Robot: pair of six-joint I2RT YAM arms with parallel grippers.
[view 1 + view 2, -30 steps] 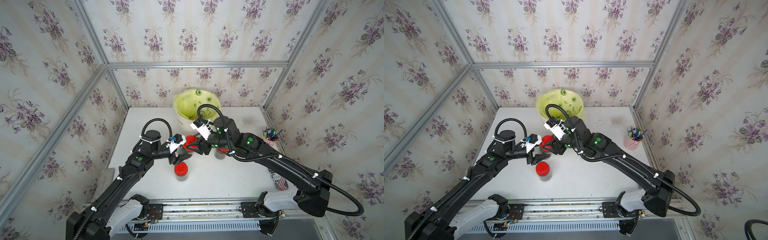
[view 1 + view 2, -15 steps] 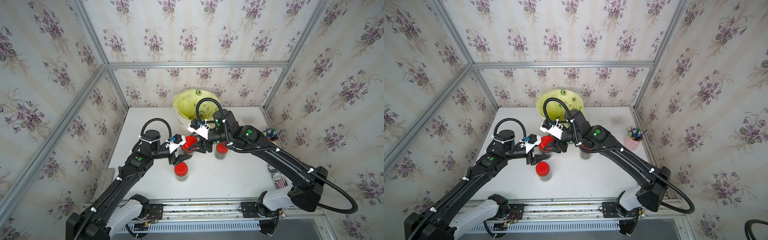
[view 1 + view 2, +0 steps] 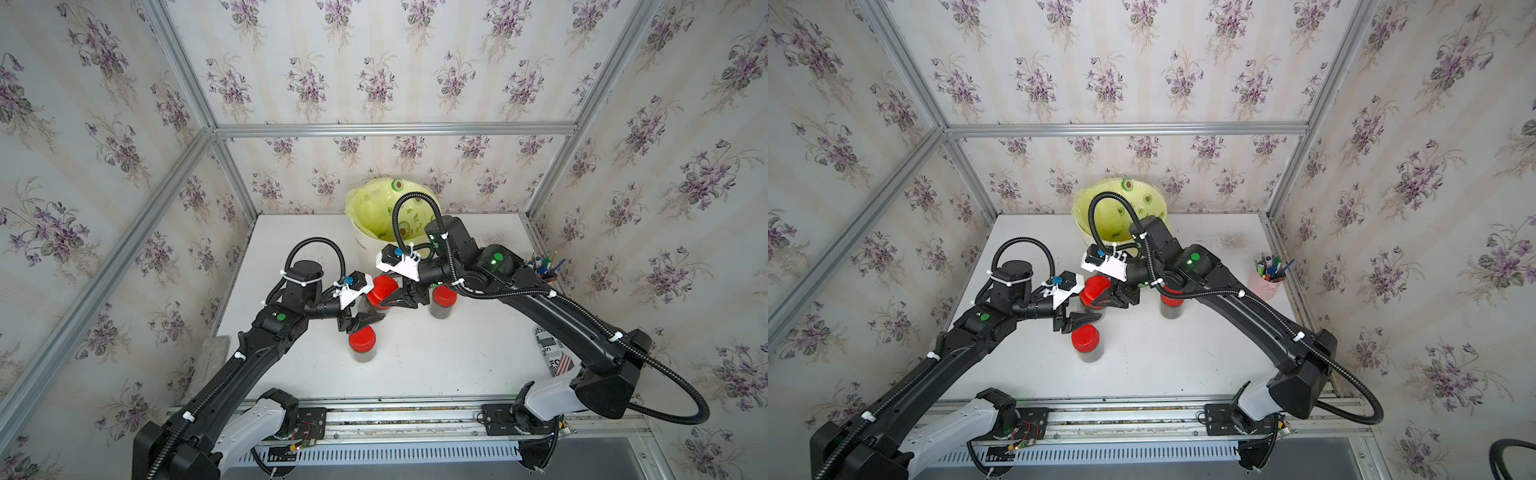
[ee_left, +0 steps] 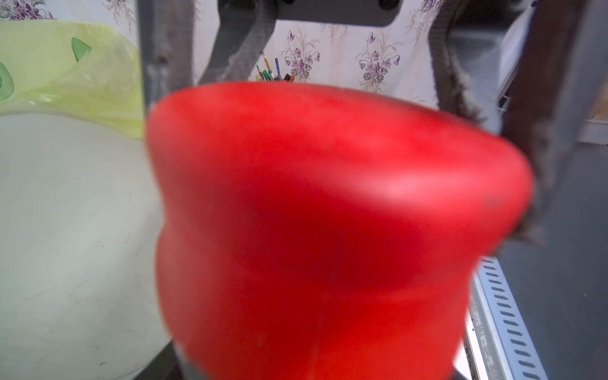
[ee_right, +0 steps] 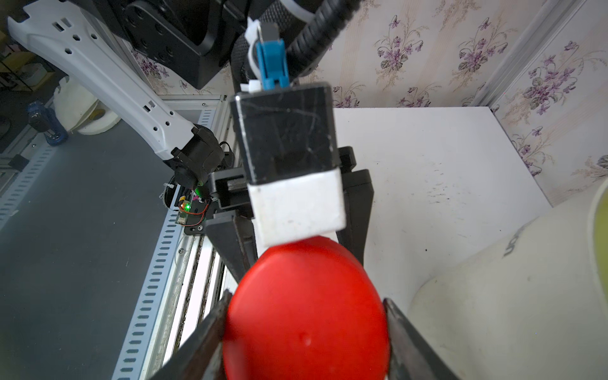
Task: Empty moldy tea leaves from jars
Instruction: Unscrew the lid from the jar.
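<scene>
Only pale grey shows through the clear wall of the near jar (image 3: 1087,348), which stands upright and capped around the middle of the white counter (image 3: 436,365). The right jar (image 3: 441,305) also stands capped and grey inside, partly hidden by the right arm.

The third jar (image 3: 1090,308) is just beyond the near jar, between the two tools, and its red cap (image 3: 382,289) is on. The left tool (image 3: 367,318) is clamped wide on this jar's body below the cap, reaching in from the left. The right tool (image 5: 306,312) comes from the right. In the right wrist view its two fingers (image 5: 210,329) stand on either side of the cap, right at its rim. I cannot tell whether they press on it or only stand against it. Whether the jar's base clears the counter is hidden by the left tool.

The cream bin (image 3: 366,246), lined with a yellow bag (image 3: 374,208), stands at the far edge of the counter, just beyond the right tool's wrist. A pink pen cup (image 3: 1266,287) stands at the right edge, well apart from the jars.
</scene>
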